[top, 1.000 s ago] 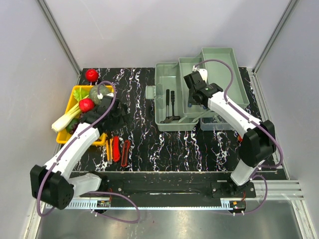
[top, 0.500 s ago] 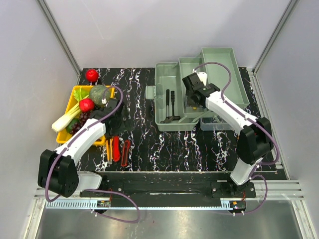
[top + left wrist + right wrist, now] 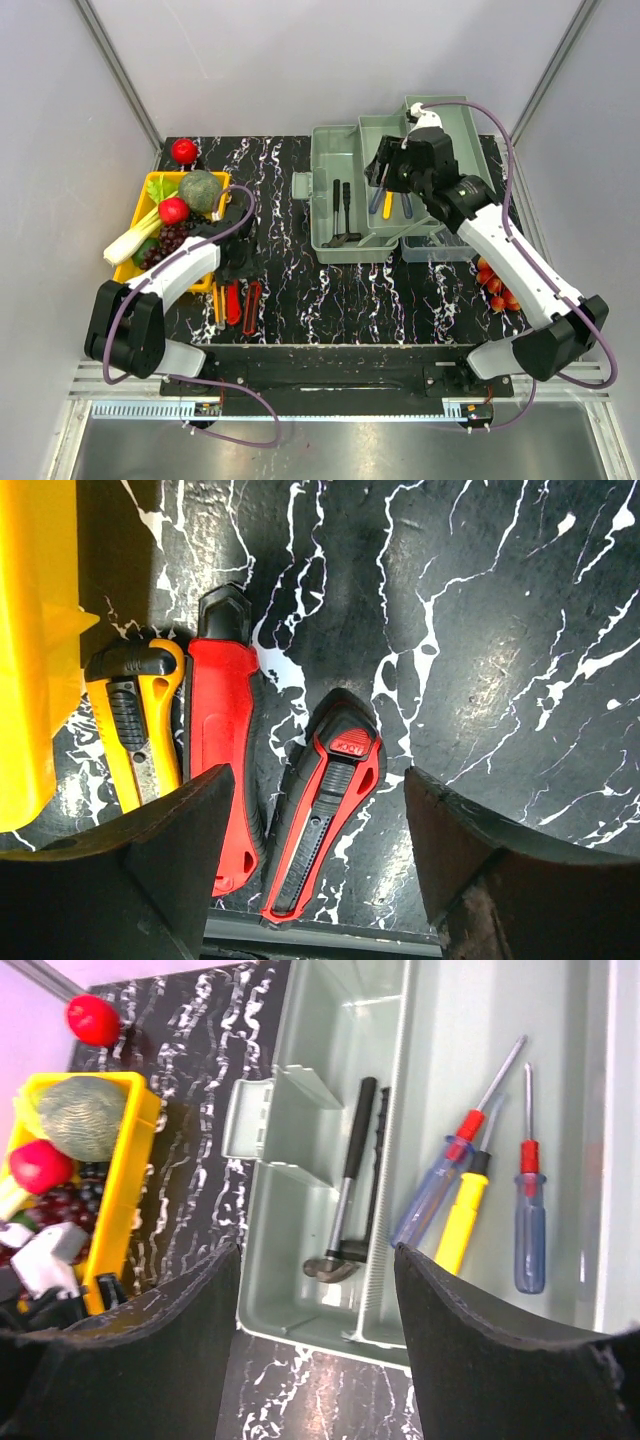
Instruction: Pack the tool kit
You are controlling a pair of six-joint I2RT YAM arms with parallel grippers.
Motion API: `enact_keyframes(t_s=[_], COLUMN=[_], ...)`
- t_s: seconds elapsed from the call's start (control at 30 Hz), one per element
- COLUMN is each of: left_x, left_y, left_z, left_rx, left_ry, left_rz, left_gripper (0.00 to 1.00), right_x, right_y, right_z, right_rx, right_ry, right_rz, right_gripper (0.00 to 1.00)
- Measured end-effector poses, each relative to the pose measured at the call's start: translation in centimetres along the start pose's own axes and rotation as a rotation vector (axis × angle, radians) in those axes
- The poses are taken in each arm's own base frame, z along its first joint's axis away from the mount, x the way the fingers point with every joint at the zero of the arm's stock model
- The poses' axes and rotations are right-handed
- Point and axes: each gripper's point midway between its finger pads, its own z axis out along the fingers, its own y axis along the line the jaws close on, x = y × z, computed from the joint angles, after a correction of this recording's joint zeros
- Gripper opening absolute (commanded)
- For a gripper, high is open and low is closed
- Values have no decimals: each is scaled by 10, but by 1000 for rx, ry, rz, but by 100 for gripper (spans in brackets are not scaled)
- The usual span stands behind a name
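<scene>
Right jaws, released, are leaving the screwdrivers [image 3: 462, 1222] in the toolbox [image 3: 325, 165]; left jaws, spread, are descending over the red cutter [image 3: 330, 820].

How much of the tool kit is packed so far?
Roughly half. Done: three screwdrivers and two hammers lie inside the toolbox. In hand: nothing; the right end effector is open above the toolbox, the left end effector hovers open over the table. Left: three cutters lying there, one yellow, two red.

Plain pale walls [image 3: 300, 60] enclose a black, white-veined tabletop [image 3: 340, 290].
</scene>
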Motion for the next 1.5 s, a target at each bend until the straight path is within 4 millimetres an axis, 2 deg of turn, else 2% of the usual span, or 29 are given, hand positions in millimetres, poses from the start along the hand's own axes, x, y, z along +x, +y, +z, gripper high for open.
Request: enact_keyframes(t_s=[0.13, 0.37, 0.5, 0.67, 0.9, 1.0, 1.13, 1.2, 1.23, 1.4, 1.5], left_x=[4, 17, 29, 39, 47, 49, 50, 50, 50, 40, 14], left_y=[-3, -19, -18, -13, -10, -11, -13, -13, -13, -18, -34], left_z=[2, 11, 21, 28, 27, 27, 27, 26, 26, 21, 6], left_rx=[18, 61, 35, 8, -1, 4, 8, 6, 4, 16, 64], left_ry=[14, 70, 119, 162, 179, 190, 204, 210, 213, 201, 126], left_rz=[5, 52, 87, 102, 152, 167, 187, 194, 199, 230, 240], left_gripper=[72, 79, 81, 79, 54, 34, 17, 3, 0, 0, 0], right_x=[-9, 4, 3, 6, 10, 11, 12, 16, 19, 33, 41], right_y=[13, 13, 13, 10, 4, 2, 3, 5, 7, 22, 31], right_z=[-7, -3, -2, 0, 3, 4, 4, 4, 3, 2, 0], right_rx=[-69, -81, -79, -64, -37, -28, -35, -56, -71, -179, -244], right_ry=[-26, 10, 8, 10, 9, 10, 11, 21, 29, 72, 96], right_rz=[11, 12, 16, 28, 36, 35, 33, 28, 25, 9, 6], right_gripper=[68, 68, 68, 68, 67, 66, 67, 68, 68, 70, 74])
